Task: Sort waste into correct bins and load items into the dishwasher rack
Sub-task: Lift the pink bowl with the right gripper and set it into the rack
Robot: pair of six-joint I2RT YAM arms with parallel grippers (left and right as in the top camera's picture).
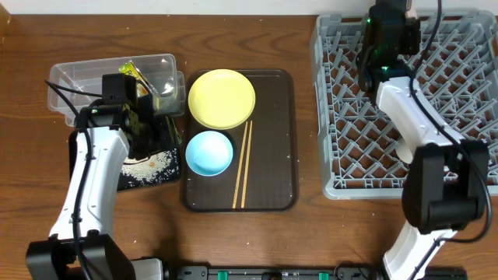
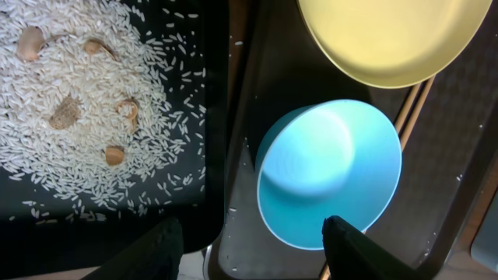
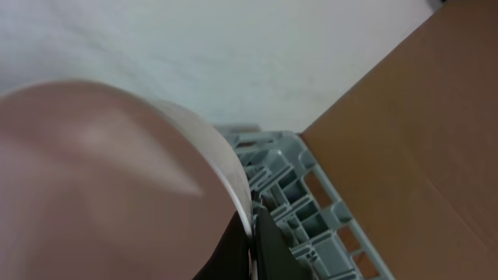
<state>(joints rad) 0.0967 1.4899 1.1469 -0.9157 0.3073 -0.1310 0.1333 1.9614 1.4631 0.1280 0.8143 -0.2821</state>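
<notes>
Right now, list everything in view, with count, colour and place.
Rack: one, grey, right.
Tub: one, clear, far left.
Wrapper: one, green-orange, in tub.
Black tray: one, black, beside tub, nearer.
Rice: loose pile, white, on black tray.
Brown tray: one, dark brown, centre.
Plate: one, yellow, on brown tray.
Blue bowl: one, light blue, on brown tray.
Chopsticks: two, wooden, on brown tray.
Pink bowl: one, pink, white rim, held over rack.
Left end effector: one, black, open, above black tray's right edge.
Right end effector: one, black, shut on pink bowl's rim.
</notes>
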